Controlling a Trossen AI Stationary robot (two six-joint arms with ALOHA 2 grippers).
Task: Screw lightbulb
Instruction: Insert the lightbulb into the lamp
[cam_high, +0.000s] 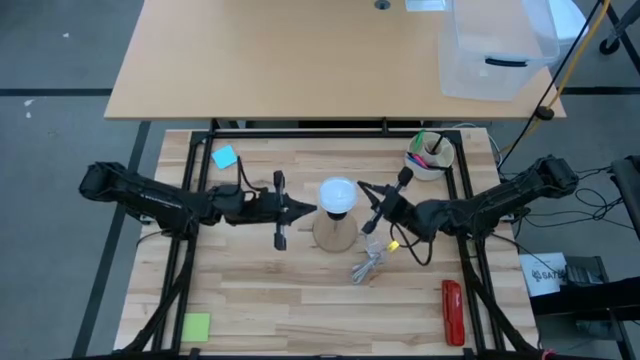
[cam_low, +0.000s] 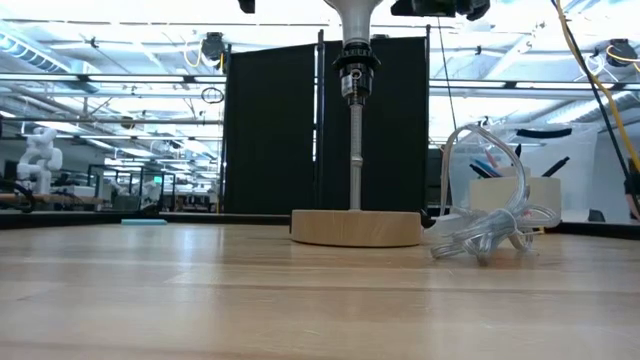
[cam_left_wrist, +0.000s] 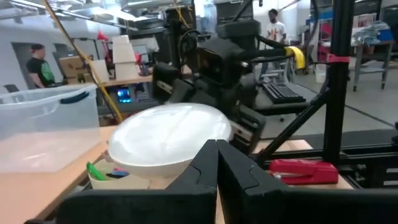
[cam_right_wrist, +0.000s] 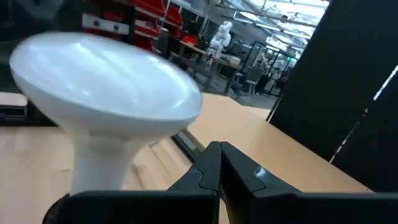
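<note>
Bulb (cam_high: 337, 194): seated upright in socket on wooden base (cam_high: 335, 233). Left gripper (cam_high: 306, 208) and right gripper (cam_high: 366, 192): flanking it, fingers pressed together, holding nothing.

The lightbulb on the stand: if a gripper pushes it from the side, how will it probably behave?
The lightbulb sits high on a thin post above the wooden base, so a side push would probably rock or tip the stand. Its smooth round globe looks slippery and probably fragile. The left gripper and the right gripper flank it, both shut.
</note>
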